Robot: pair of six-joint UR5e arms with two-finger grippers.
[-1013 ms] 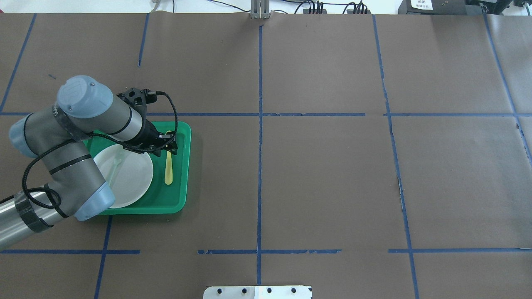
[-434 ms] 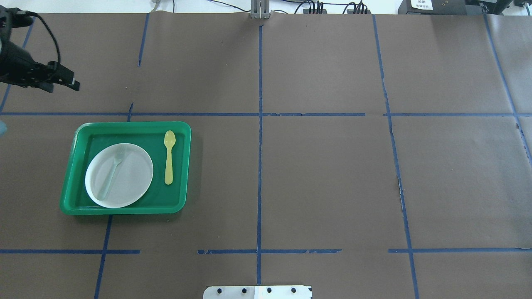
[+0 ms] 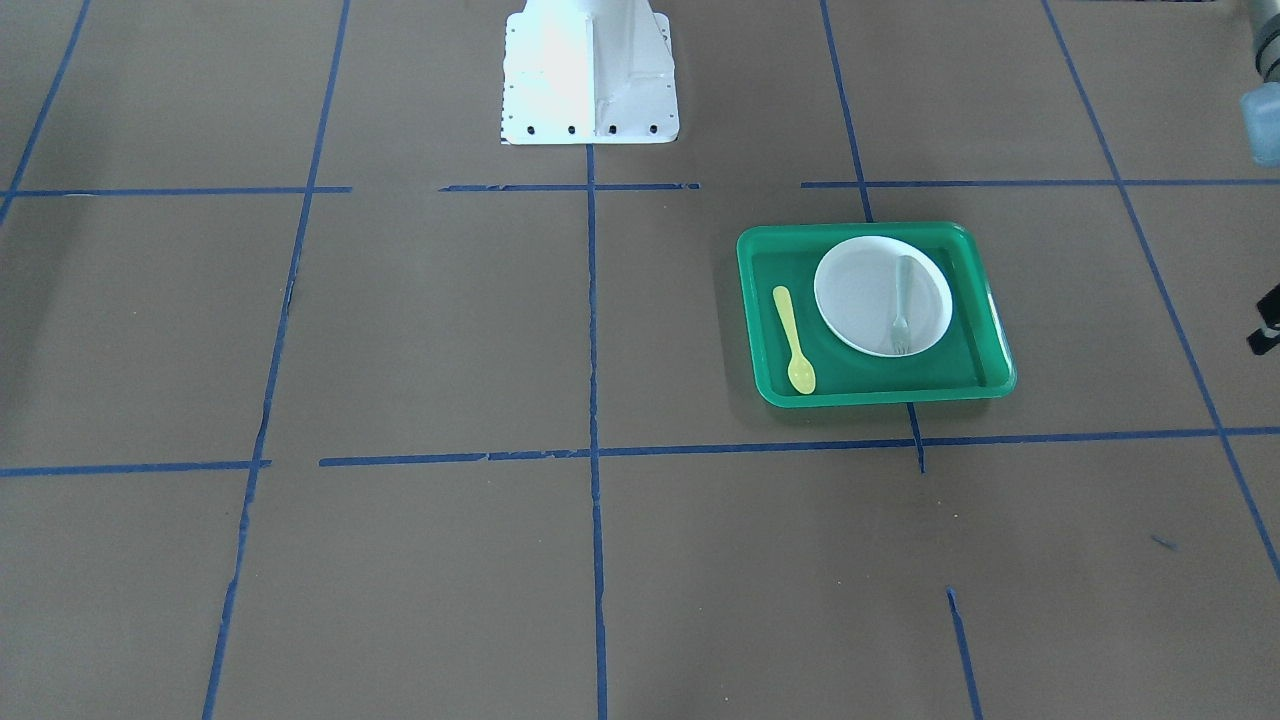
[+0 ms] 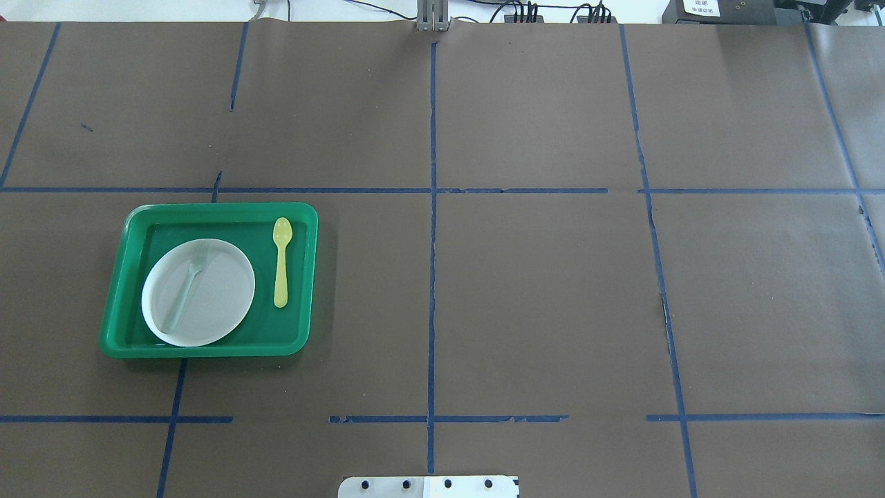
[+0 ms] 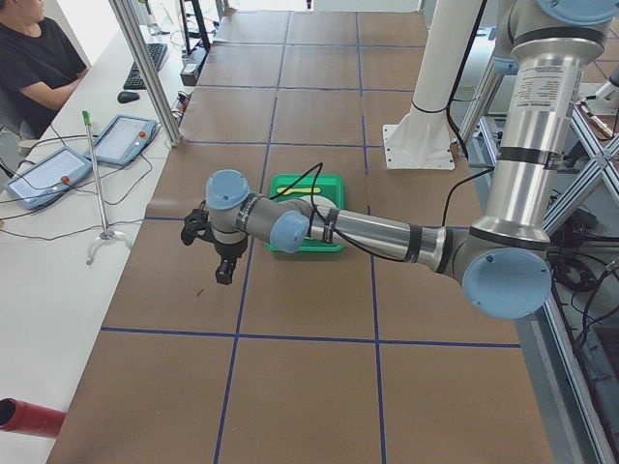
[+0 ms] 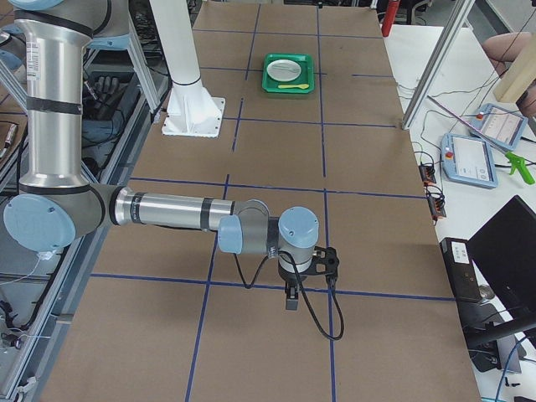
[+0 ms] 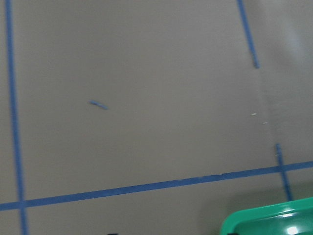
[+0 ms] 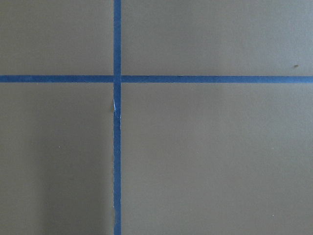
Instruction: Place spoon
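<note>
Overhead: high up behind the base (image 4: 429,486), looks forward and down on the whole table (image 4: 553,277).
Front: across the table, faces the base, looks steeply down.
Left side: at one table end, far back, looks along it.
Right side: at the other end, looks back along it.
Left wrist: very near the table, sees a tray (image 7: 264,220) corner.
Right wrist: very near, sees only tape lines (image 8: 117,147).
Shared: overhead, front and both side views see the tray.

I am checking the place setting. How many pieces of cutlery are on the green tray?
2. The spoon lies on the tray floor beside the plate, apart from it; the fork lies on the plate. No part of the tray is hidden.
</note>
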